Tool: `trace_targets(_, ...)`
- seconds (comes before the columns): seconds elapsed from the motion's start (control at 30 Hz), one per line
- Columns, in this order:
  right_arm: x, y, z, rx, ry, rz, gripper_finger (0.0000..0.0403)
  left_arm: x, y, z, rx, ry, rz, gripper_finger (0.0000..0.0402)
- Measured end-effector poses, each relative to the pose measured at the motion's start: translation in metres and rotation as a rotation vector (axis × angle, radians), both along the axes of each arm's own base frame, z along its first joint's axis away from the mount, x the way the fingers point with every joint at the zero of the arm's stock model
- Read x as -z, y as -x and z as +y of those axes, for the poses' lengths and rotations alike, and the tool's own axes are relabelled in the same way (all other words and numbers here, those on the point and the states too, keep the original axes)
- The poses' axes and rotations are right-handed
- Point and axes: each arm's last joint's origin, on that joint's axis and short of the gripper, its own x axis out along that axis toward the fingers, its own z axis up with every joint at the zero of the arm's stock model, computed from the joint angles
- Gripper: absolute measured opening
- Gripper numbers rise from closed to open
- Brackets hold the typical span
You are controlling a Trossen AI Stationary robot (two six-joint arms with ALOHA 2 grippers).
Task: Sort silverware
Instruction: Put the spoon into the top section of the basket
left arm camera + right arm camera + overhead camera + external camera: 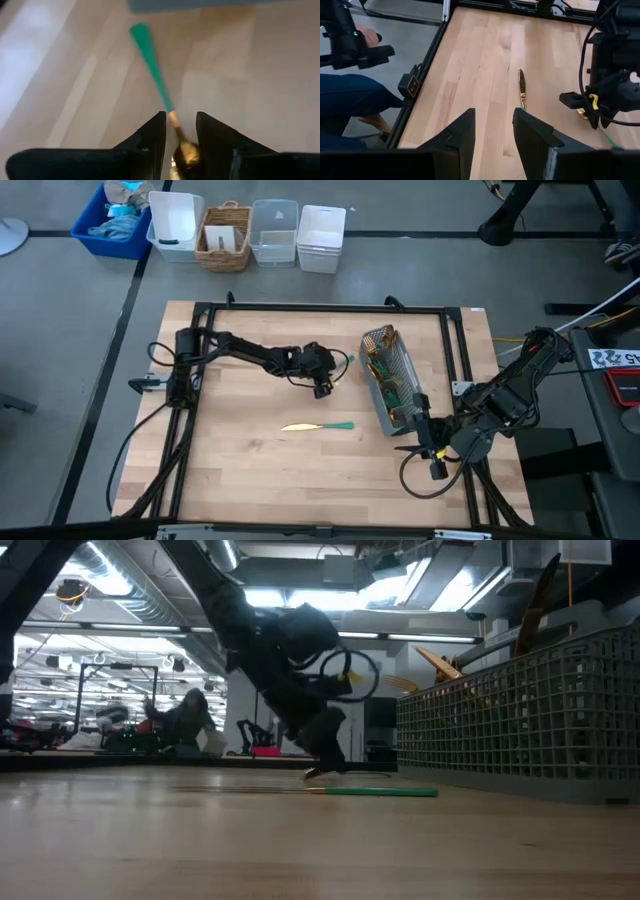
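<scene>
My left gripper (322,387) is low over the table's middle, just left of the grey mesh caddy (388,380). It is part open around a piece of silverware whose teal handle (152,65) runs ahead of the fingers toward the caddy. A knife (318,426) with a gold blade and a teal handle lies flat on the table nearer the front edge. More silverware stands in the caddy. My right gripper (420,442) waits open and raised at the table's right side, near the caddy's front end. My left gripper has the piece's gold head (187,152) between its two fingers, and the slim neck passes out between the fingertips. The fingers slant down from the table's left and lie along the piece. Whether the handle's tip touches the table I cannot tell.
Black frame rails (300,308) border the tabletop. Beyond the far edge stand a blue bin (112,220), white and clear bins, and a wicker basket (225,238). A person's hand (367,35) and a leg in blue show off the table's side in the right wrist view.
</scene>
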Motion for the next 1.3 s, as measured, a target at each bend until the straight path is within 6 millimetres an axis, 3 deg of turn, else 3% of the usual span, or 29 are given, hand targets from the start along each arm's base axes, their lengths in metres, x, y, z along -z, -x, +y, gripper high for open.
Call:
trace_targets(0.23, 0.000, 0.000, 0.000, 0.000, 0.005, 0.005, 0.0131, 0.004, 0.004, 0.014, -0.036, 0.006, 0.016, 0.0102)
trace_targets(0.57, 0.001, 0.000, 0.000, 0.000, 0.008, 0.009, 0.0131, 0.011, 0.010, 0.018, -0.059, 0.035, 0.099, 0.0099)
trace_targets(0.83, 0.001, 0.000, 0.000, 0.000, 0.009, 0.010, 0.0131, 0.012, 0.010, 0.017, -0.041, 0.030, 0.113, 0.0014)
trace_targets(1.3, -0.002, 0.003, -0.003, -0.001, -0.001, 0.003, 0.0131, 0.006, 0.009, 0.012, -0.038, 0.108, 0.055, 0.0008)
